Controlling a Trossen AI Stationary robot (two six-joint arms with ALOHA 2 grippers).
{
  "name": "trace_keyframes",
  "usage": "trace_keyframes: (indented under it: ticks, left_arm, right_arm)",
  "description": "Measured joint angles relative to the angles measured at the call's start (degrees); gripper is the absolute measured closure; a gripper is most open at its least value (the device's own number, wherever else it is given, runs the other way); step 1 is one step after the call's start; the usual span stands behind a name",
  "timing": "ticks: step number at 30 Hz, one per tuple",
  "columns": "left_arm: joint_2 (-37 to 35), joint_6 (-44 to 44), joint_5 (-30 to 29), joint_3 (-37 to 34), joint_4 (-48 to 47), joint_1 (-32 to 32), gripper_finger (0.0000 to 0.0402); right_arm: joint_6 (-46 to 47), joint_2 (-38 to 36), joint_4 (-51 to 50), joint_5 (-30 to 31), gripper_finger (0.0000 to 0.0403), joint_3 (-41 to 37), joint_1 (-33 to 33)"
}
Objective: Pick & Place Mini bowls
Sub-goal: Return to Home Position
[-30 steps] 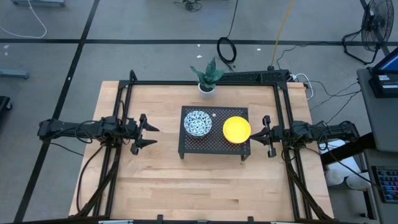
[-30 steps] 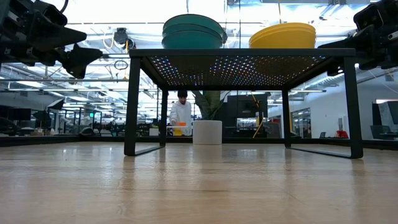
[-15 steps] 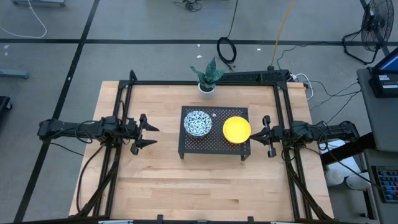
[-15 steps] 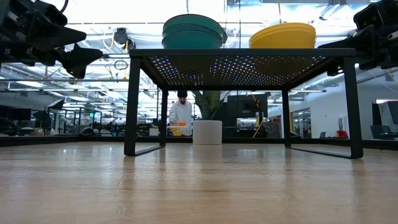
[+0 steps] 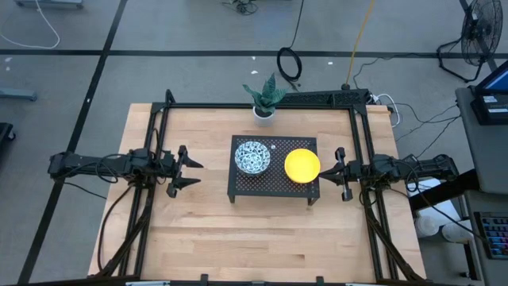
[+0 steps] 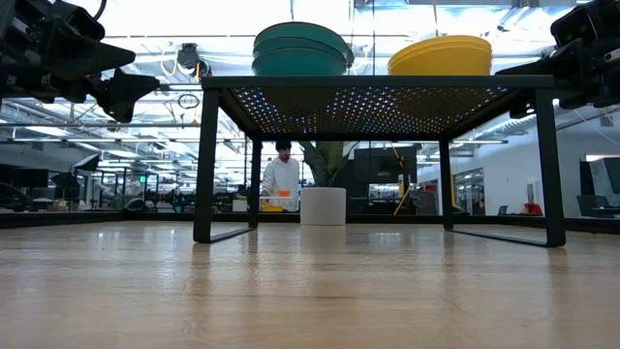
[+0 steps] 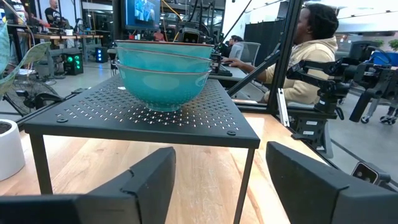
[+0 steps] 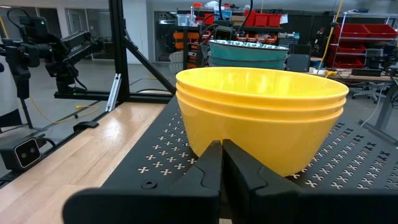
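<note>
Black perforated metal shelf (image 5: 274, 184) carrying every mini bowl: plain yellow stack (image 5: 302, 164), blue-green patterned stack (image 5: 252, 157). No movement lately: left end effector (image 5: 193, 174) parked wide open, right end effector (image 5: 327, 173) pinched closed, both empty. Looks finished.

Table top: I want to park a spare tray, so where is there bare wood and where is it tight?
Widest bare wood lies between the shelf and the table edge opposite the plant pot. A smaller patch sits between the left gripper and the shelf. Tight: the right gripper nearly meets the shelf beside the yellow bowls.
</note>
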Motion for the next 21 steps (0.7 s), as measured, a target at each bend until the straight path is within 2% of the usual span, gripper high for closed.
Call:
trace_keyframes:
  ticks: [16,21]
  left_arm:
    - [0.0,0.0,0.0,0.0,0.0,0.0,0.0133]
    - [0.0,0.0,0.0,0.0,0.0,0.0,0.0141]
  right_arm:
    - [0.0,0.0,0.0,0.0,0.0403,0.0,0.0]
    - [0.0,0.0,0.0,0.0,0.0403,0.0,0.0]
